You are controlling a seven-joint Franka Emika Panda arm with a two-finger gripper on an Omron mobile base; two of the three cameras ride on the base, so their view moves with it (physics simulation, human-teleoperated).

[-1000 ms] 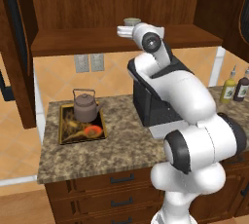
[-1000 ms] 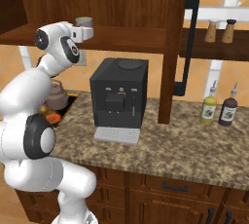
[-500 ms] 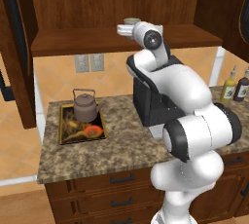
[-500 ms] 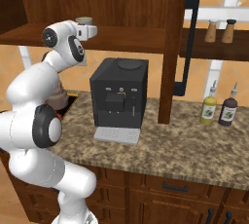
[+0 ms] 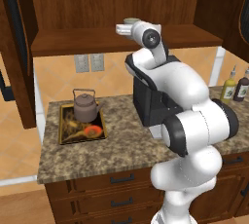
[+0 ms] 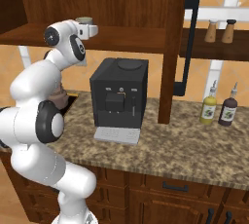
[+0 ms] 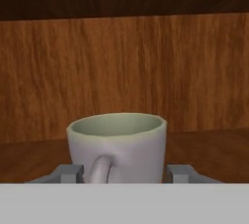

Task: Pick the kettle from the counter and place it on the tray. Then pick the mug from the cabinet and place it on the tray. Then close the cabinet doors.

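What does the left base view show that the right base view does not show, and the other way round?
The left base view has the kettle standing upright on the tray, plus two wall outlets above them. The right base view has two shakers on a side shelf and the front of the coffee machine with its grey drip plate. Both views have the arm reaching to the cabinet shelf where the mug stands, the granite counter, the coffee machine and two bottles at the far end.
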